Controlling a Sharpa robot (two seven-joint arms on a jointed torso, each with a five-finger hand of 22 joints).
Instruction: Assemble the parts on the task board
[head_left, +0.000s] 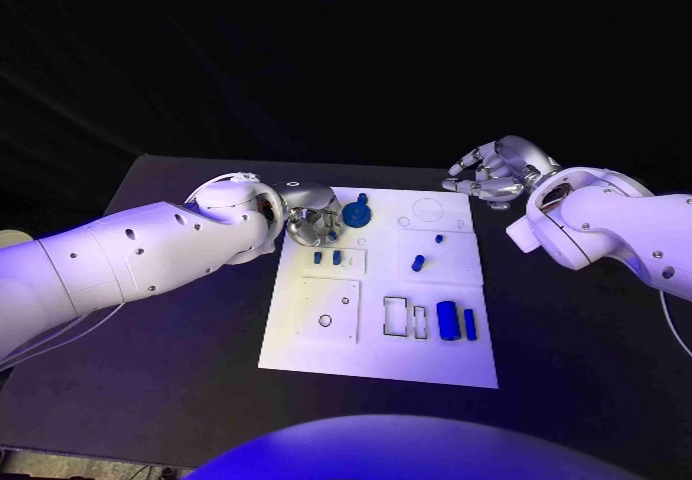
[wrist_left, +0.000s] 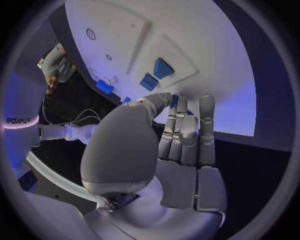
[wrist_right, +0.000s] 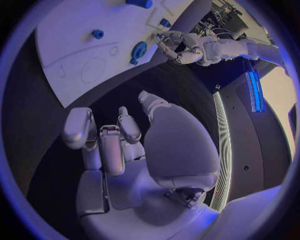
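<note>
Near edge of task board (head_left: 378, 365): bare white surface. Just beyond: two blue cylinders (head_left: 456, 321) lying side by side at the board's right, next to two rectangular outlines (head_left: 402, 316); square plate with small ring (head_left: 330, 310) at the left. Mid-board: two small blue parts (head_left: 327, 257) standing in a raised block on the left, one blue peg (head_left: 418, 263) toward the right, a smaller blue piece (head_left: 438, 239) just past it. Far end: round blue disc (head_left: 356, 213) with a tab, resting on the board; circular outline (head_left: 428, 210) beside it.

Left hand (head_left: 310, 215): over the board's far left corner, just beside the disc, fingers curled downward. In the left wrist view, fingers (wrist_left: 187, 132) lie close together, extended, a small blue part held between thumb and fingertips.

Right hand (head_left: 495, 170): off the board past its far right corner, above the black table (head_left: 577, 360), fingers loosely curled and apart, holding nothing.
</note>
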